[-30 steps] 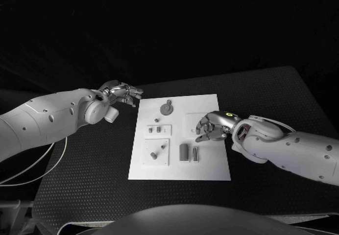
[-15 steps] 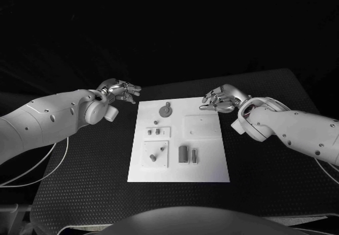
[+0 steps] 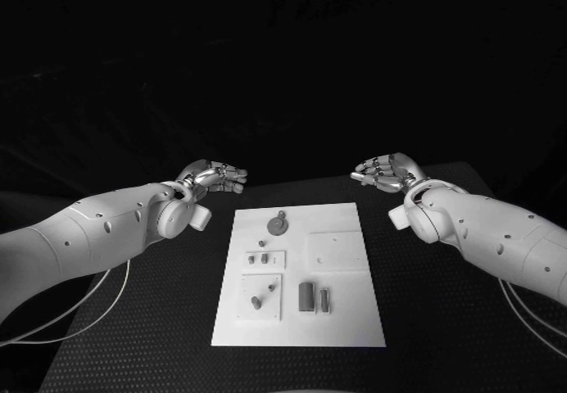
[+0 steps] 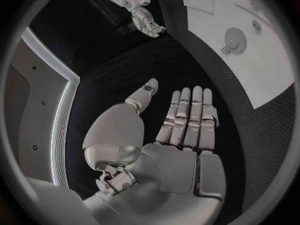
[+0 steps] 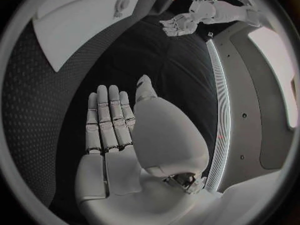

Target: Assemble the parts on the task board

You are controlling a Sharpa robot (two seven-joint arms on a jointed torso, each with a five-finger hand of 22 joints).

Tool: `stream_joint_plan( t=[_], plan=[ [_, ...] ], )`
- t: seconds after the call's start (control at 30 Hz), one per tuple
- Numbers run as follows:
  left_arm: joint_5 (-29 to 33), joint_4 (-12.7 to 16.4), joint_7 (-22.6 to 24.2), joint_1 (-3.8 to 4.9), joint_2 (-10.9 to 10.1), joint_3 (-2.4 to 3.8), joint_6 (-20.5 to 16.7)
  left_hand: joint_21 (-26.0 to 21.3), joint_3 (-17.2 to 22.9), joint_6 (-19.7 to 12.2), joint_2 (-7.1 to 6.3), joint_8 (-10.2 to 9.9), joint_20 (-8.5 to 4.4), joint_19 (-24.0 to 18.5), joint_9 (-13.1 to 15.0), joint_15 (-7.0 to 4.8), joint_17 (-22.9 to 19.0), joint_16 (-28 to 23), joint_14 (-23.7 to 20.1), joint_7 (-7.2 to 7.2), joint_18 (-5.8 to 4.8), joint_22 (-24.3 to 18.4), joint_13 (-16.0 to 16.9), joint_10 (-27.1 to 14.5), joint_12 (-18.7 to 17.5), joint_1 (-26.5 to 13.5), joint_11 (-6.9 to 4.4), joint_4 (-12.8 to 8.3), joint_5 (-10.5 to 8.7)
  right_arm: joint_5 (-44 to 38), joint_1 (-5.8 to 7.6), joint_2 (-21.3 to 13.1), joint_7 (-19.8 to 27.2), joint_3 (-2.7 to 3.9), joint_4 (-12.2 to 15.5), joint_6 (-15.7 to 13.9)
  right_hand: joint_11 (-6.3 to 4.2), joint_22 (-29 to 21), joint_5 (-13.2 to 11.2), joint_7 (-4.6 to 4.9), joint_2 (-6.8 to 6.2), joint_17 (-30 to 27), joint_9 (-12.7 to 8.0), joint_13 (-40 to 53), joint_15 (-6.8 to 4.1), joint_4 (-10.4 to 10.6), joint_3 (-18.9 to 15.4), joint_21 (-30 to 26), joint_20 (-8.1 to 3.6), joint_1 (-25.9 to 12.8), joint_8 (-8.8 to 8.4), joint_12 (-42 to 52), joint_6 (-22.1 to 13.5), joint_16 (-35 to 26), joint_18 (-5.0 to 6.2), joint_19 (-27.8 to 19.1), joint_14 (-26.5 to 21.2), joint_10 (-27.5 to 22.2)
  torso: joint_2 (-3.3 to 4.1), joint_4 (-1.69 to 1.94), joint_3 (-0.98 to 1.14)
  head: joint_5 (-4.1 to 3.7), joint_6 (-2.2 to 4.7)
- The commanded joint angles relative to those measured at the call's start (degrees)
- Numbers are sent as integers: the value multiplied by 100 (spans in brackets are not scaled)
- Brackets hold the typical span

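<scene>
- Left hand [image 3: 213,177] and right hand [image 3: 384,173]: fingers extended, released, holding nothing; both beyond the far corners of the task board [image 3: 342,319].
- Parts [image 3: 307,296] lie on the board, mid-table.
- Judged: parts small, rigid, light; likely slippery. Pinch across the narrow sides.

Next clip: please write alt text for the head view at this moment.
Two silver many-fingered hands, left and right, hover empty beyond the far corners of a white rectangular task board on a black table. Small grey parts sit on the board, untouched.
</scene>
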Motion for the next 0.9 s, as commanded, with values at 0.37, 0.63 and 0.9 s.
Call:
stream_joint_plan(
  t=[0.37,0.63,0.9],
  plan=[
    [567,-365,350,-90,371,8,118,-14,-274,-377,-1,-104,142,-515,0,101,-135,-404,-409,-115,-67,-466,-419,-573,-5,-30,-85,4,-17,791,-152,219,491,82,-428,705,105,-182,13,-19,141,-508,-196,-767,156,7,29,-447,99,-275,-52,-885,-346,-859,-91,-306,-483,-162,-237,-145,-37,112,367],
    [588,-500,380,-131,484,10,180,-11,-292,-378,29,-95,143,-515,8,101,-137,-418,-415,-108,-67,-494,-439,-557,1,-41,-87,2,-17,793,-152,132,482,82,-344,757,114,-190,12,-8,152,-581,-239,-923,163,10,66,-512,113,-350,-13,-1007,-382,-943,-78,-283,-466,-82,-286,-169,15,166,458],
    [553,-124,348,-190,358,55,-313,-384,-2599,-4655,181,-1579,-316,-4321,-2491,-897,-1715,-3010,-4318,-948,-67,-5675,-1293,-5652,-385,-5520,-845,1650,-327,940,-190,17,480,61,-2,291,-816,-6568,-266,-1034,155,-3096,-3661,-1986,-879,-1665,681,-1688,-1085,-4377,-746,-2142,-4908,-3121,-927,-3173,-4507,-5370,-359,-49,-199,20,500]
  ],
)
